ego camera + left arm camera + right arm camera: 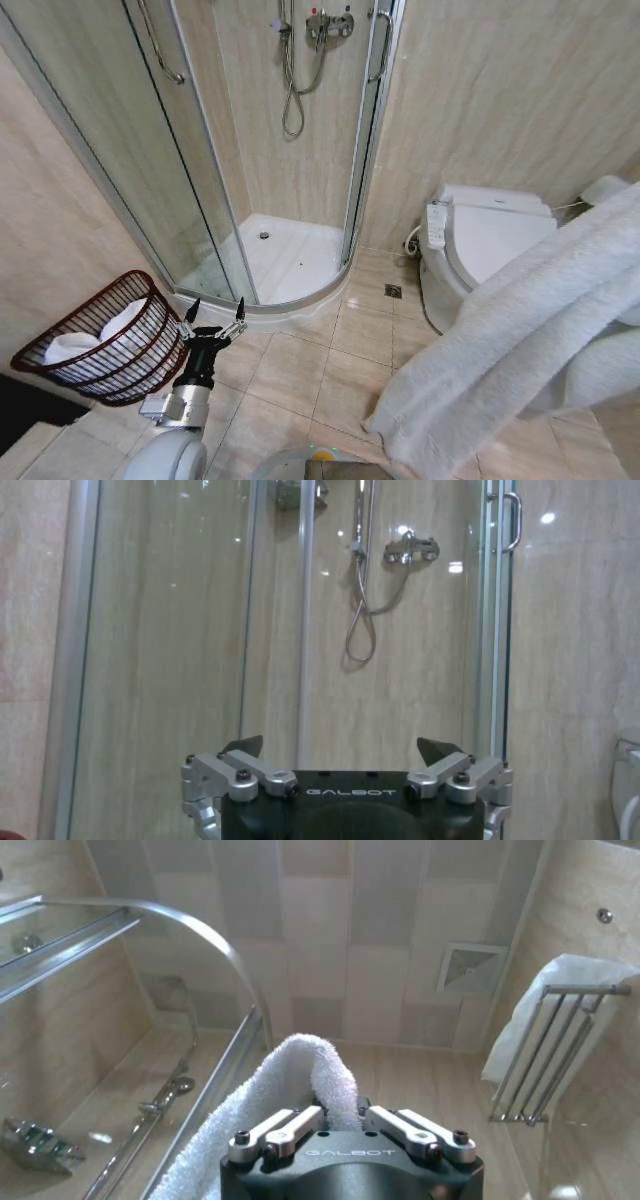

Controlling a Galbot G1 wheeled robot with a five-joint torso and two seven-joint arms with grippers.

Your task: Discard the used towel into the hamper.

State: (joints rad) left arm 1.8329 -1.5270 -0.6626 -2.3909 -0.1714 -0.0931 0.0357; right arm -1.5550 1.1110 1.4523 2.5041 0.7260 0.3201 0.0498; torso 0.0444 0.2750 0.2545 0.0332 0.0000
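White towel (300, 1072) clamped in my right pincer (345, 1129), held high at right. Hamper (130, 360) on floor far left, beside my left pincer (213, 322), spread, empty. Carry and drop remain.

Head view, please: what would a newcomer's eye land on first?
A big white towel hangs across the right foreground, clamped in the right end effector. Low on the left, the open left end effector sits beside the hamper, which already holds white cloth.
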